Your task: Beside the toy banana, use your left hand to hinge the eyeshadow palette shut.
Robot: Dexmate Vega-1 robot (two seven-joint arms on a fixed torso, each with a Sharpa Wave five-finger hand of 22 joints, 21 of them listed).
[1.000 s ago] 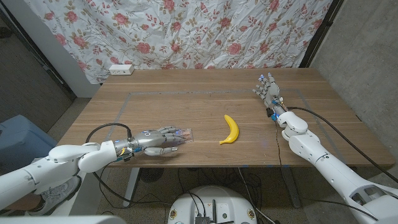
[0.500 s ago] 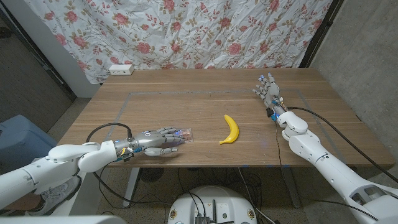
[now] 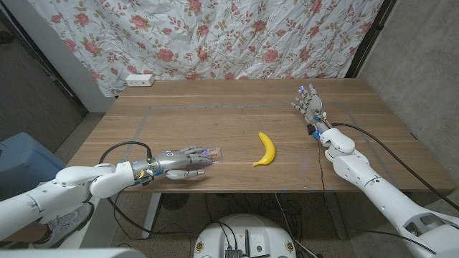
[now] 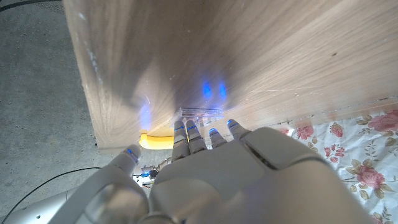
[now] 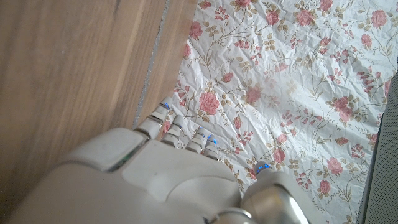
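Note:
The eyeshadow palette (image 3: pixel 213 154) is a small clear case lying low on the wooden table (image 3: pixel 237 115), left of the yellow toy banana (image 3: pixel 267 149). My left hand (image 3: pixel 183 162) reaches toward it with fingers stretched out, and the fingertips lie over its near edge. In the left wrist view the palette (image 4: pixel 200 114) shows just past the fingertips (image 4: pixel 186 127) of my left hand (image 4: pixel 217 180), with the banana (image 4: pixel 155 140) beyond. Whether its lid stands up or lies down I cannot tell. My right hand (image 3: pixel 309 102) is at the table's far right with fingers spread, holding nothing.
A white power strip (image 3: pixel 139 79) lies at the table's back left edge. A flowered cloth (image 3: pixel 215 36) hangs behind the table, also seen past my right hand (image 5: pixel 174 180) as the cloth (image 5: pixel 298 74). Faint tape lines mark a rectangle on the tabletop.

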